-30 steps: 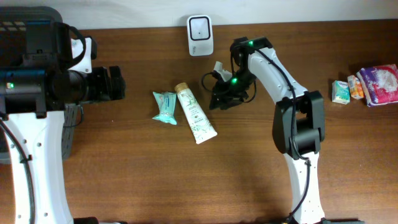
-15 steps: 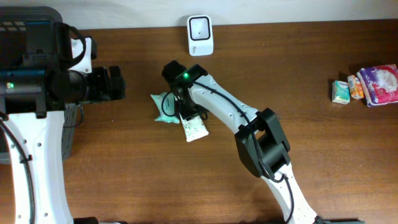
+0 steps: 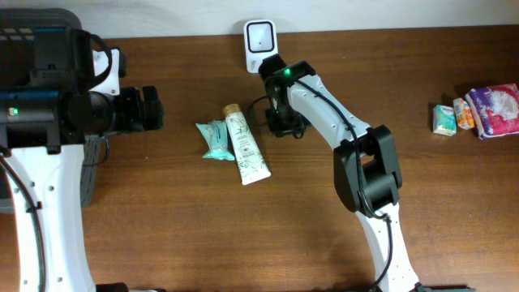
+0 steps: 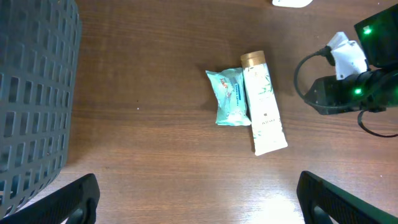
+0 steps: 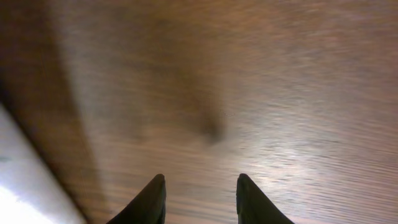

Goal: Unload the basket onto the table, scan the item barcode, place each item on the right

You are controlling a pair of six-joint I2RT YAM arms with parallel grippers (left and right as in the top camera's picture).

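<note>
Both grippers empty, tube [image 3: 246,148] flat on the table [image 3: 178,235]
The tube lies just left of frame centre, a teal packet [image 3: 215,139] just beside it on its left. To the tube's upper right, the right gripper [image 3: 284,123] has its fingers apart over bare wood, holding nothing. At far left the left gripper [image 4: 199,202] gapes wide. The white scanner [image 3: 261,36] stands at top centre.

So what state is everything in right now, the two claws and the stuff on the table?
Left gripper: wide open, empty.
Right gripper: jaws apart, nothing between them.
Tube: lying flat, cap on, untouched.
Teal packet: lying flat beside the tube.
Scanner: at the back, no item held before it.
</note>
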